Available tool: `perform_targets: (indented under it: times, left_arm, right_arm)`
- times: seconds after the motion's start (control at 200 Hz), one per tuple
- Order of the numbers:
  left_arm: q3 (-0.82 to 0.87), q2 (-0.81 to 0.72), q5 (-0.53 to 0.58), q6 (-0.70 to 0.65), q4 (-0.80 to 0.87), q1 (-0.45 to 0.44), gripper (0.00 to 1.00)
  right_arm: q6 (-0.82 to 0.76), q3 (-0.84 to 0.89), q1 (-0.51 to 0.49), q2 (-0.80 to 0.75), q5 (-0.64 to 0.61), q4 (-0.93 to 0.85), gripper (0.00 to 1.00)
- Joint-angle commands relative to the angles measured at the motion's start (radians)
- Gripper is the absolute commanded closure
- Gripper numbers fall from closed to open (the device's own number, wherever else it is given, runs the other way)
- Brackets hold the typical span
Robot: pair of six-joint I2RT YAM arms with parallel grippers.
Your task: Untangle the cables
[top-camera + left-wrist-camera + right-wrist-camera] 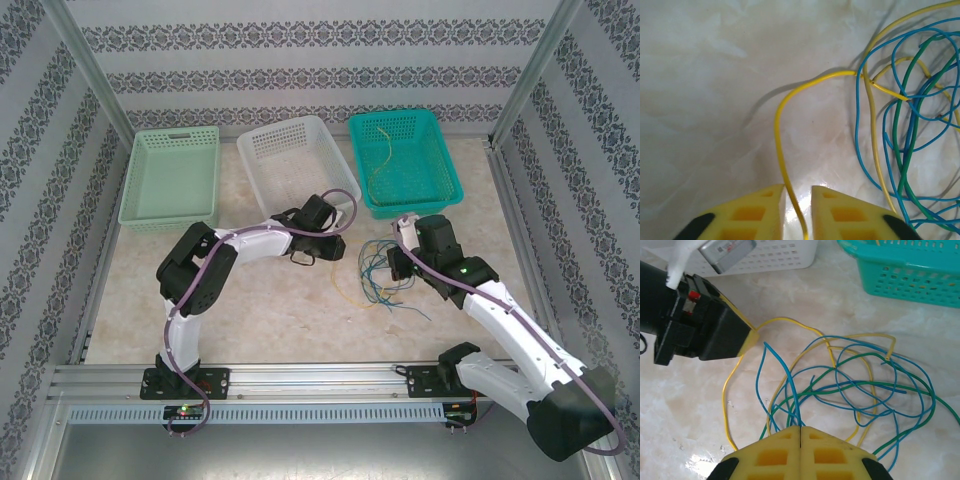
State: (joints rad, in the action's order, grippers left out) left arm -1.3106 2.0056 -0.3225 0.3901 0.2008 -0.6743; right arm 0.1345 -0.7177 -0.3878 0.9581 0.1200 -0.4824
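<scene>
Squarely, yellow cable (776, 135) between left tool (798, 190).

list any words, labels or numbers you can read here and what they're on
No text is readable.
A small grey label with reddish print, on the white mount above the left hand, is too blurred to read.

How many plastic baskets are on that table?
3: a pale green basket at the back left, a white basket in the middle, a teal basket at the back right. None seems hidden.
</scene>
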Motion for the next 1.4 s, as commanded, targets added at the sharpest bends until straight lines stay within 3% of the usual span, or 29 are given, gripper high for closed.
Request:
perform_targets:
  times: [0.0, 0.115, 0.175, 0.29, 0.764, 0.949, 1.149, 1.394]
  left_arm:
    - [-0.008, 0.051, 0.038, 0.014, 0.133, -0.007, 0.87]
    - [-0.010, 0.051, 0.049, 0.017, 0.148, -0.007, 0.86]
    - [-0.012, 0.051, 0.056, 0.017, 0.159, -0.007, 0.72]
    - [-0.014, 0.045, 0.065, 0.015, 0.173, -0.014, 0.57]
    - [0.032, 0.017, 0.028, 0.098, 0.106, -0.060, 0.52]
    - [-0.007, 0.067, 0.032, 0.091, 0.163, -0.076, 0.54]
    - [-0.017, 0.053, 0.091, 0.087, 0.180, -0.081, 0.74]
    - [-0.036, 0.012, 0.144, 0.059, 0.225, -0.083, 0.89]
  right_arm:
    - [0.035, 0.012, 0.017, -0.012, -0.019, -0.006, 1.00]
    - [0.037, 0.015, 0.025, -0.013, -0.020, -0.008, 1.00]
    - [0.037, 0.017, 0.029, -0.014, -0.019, -0.010, 1.00]
    - [0.039, 0.018, 0.031, -0.013, -0.019, -0.008, 1.00]
    - [0.037, 0.033, 0.064, -0.018, 0.002, 0.009, 1.00]
    - [0.037, 0.032, 0.072, -0.017, 0.015, 0.018, 1.00]
    - [0.034, 0.040, 0.076, -0.022, 0.012, 0.017, 1.00]
    - [0.040, 0.041, 0.077, -0.025, 0.014, 0.018, 1.00]
